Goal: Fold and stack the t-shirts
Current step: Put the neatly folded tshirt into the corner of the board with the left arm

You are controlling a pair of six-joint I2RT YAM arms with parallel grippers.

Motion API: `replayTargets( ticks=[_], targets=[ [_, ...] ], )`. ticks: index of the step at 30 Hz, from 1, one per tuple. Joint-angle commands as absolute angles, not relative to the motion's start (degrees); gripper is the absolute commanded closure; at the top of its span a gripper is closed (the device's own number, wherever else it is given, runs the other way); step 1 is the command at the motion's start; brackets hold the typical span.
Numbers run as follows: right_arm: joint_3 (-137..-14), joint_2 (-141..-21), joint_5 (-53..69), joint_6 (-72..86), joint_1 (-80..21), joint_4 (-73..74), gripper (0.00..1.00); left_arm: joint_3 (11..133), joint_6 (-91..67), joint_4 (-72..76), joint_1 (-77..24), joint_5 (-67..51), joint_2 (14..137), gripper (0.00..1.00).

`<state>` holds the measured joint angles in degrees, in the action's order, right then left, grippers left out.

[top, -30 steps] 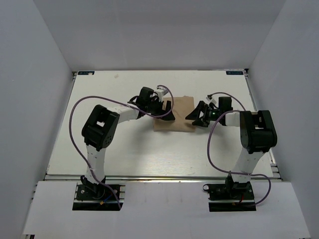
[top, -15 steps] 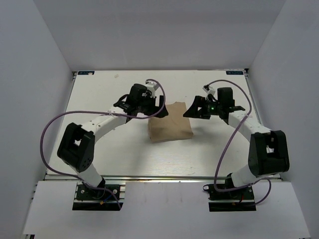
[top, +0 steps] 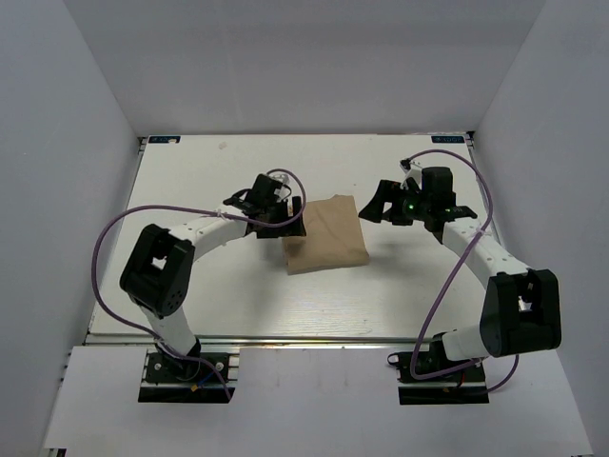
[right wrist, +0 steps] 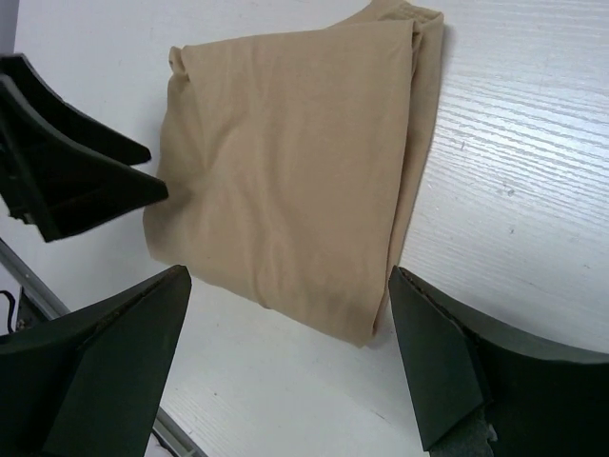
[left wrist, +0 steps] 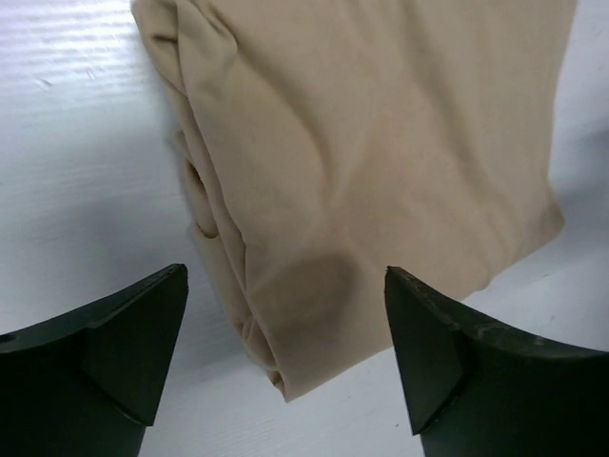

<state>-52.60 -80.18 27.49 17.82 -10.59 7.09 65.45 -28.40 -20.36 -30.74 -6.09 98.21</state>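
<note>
One white table point(top: 190, 286) under everything, with one tan t-shirt point(top: 325, 233) folded into a compact rectangle, lying flat between my two sets of jaws. My left gripper point(left wrist: 285, 286) is spread wide at the shirt's left edge, with the layered fold edge and one corner showing in the gap between my fingers; nothing gripped, can't tell if a tip touches fabric. My right gripper point(right wrist: 285, 281) is equally wide, just off the shirt's right side, holding nothing.
</note>
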Motion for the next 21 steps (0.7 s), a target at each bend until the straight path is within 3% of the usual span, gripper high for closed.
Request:
replayTargets(
  ticks=[1, 6, 10, 15, 17, 19, 21],
  targets=[
    [-51.9, -78.6, 25.6, 18.5, -10.6, 6.6, 0.1, 64.9, -30.9, -19.2, -31.3, -7.9, 101.1, 0.09],
    [-51.8, -78.7, 25.9, 18.5, -10.6, 6.4, 0.1, 64.9, -30.2, -19.9, -31.3, -7.1, 103.7, 0.14],
    [-51.9, -78.8, 26.0, 18.7, -10.6, 6.5, 0.1, 64.3, -30.2, -19.9, -31.3, -8.3, 105.6, 0.31],
    [-52.5, -79.2, 26.5, 18.7, -10.5, 6.7, 0.1, 64.3, -29.2, -18.3, -31.3, -8.4, 107.5, 0.58],
    [-52.7, -79.0, 26.7, 18.5, -10.5, 6.4, 0.1, 66.0, -26.4, -18.3, -31.3, -8.4, 108.3, 0.84],
    [-53.6, -79.4, 27.2, 18.0, -10.3, 7.3, 0.1, 69.4, -25.5, -21.1, -31.3, -7.0, 109.0, 1.0],
    [-54.0, -79.3, 26.8, 17.8, -10.3, 7.8, 0.1, 71.3, -21.2, -23.5, -30.7, -3.7, 108.5, 1.0]
  ],
)
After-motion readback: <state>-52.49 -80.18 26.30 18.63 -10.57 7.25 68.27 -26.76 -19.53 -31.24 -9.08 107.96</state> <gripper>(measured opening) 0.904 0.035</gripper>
